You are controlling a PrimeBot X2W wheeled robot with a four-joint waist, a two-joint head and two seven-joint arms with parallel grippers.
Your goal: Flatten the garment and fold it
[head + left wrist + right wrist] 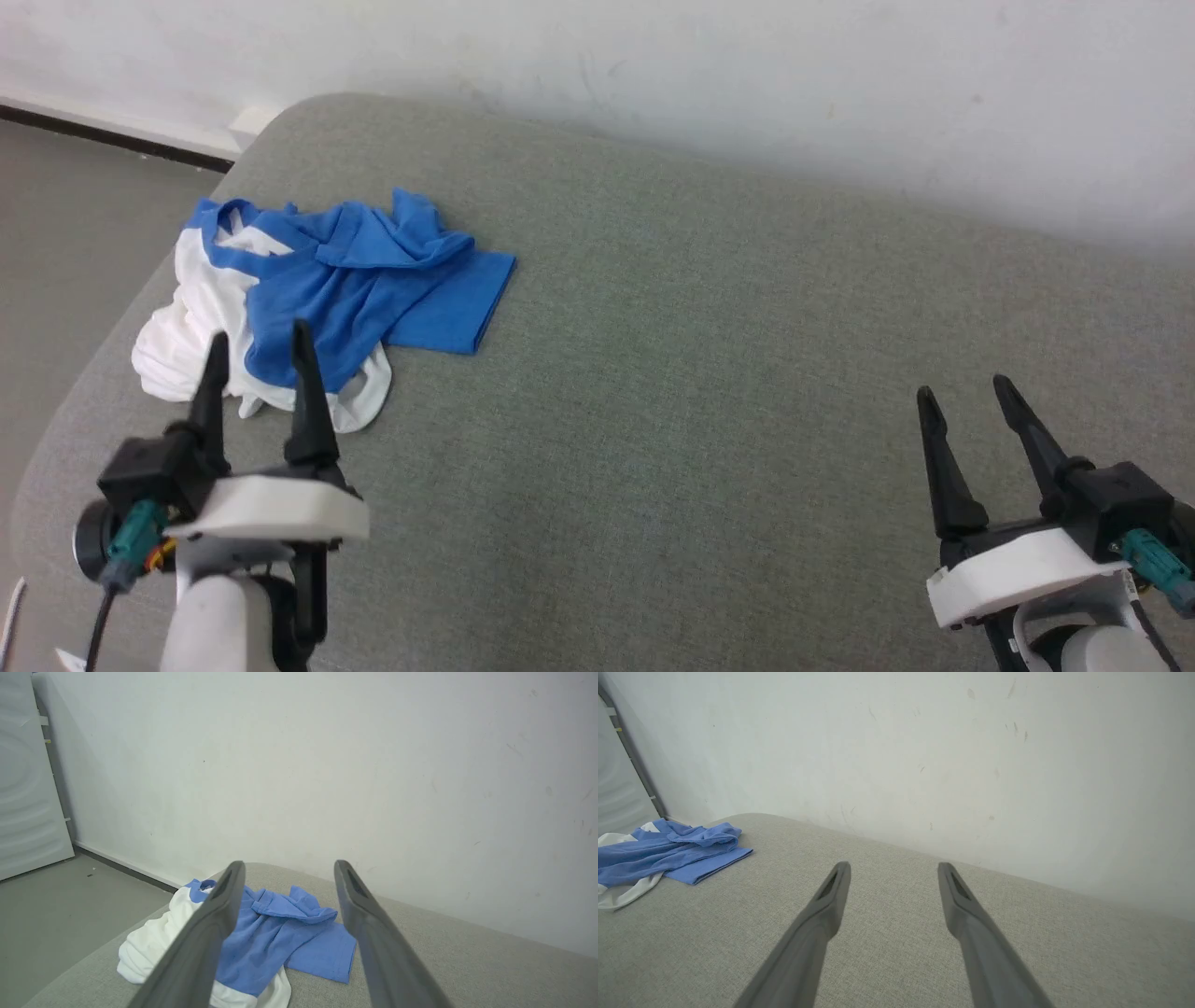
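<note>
The garment [317,299] is lying crumpled in the upper left of the head view, on the grey padded surface [700,392], near that surface's rounded left corner; its blue part is sitting on top and spreading rightward into a flat blue flap, while the white part is bunching along the left and lower edges; the left gripper [260,334] is standing at the lower left of the frame with its two dark fingers spread apart and nothing between them; their tips are overlapping the garment's lower edge in the picture, though whether they are touching the cloth I cannot tell; in the left wrist view the garment is showing low in the frame, beyond the parted fingers, with the left finger crossing the white part; the right gripper [963,387] is sitting at the lower right of the head view, jaws likewise parted and empty, over bare grey surface and well apart from the garment; in the right wrist view the garment is lying at the far left edge of the frame; a pale wall [747,75] is running along the top.
</note>
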